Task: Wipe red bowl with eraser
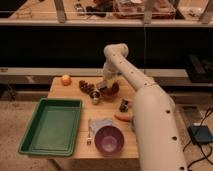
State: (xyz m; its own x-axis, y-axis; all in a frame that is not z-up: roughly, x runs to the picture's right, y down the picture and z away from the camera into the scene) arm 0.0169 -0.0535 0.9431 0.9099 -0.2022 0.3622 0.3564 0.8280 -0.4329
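Note:
The red bowl stands at the back middle of the wooden table. My gripper hangs straight down from the arm at the bowl's left rim, low over it. The eraser, a small black-and-grey block, lies on the table to the front right of the bowl, beside my arm and apart from the gripper.
A green tray fills the table's left front. A purple bowl stands at the front, with a white cloth and a utensil behind it. An orange fruit, dark snacks, a small metal cup and a carrot-like piece lie around.

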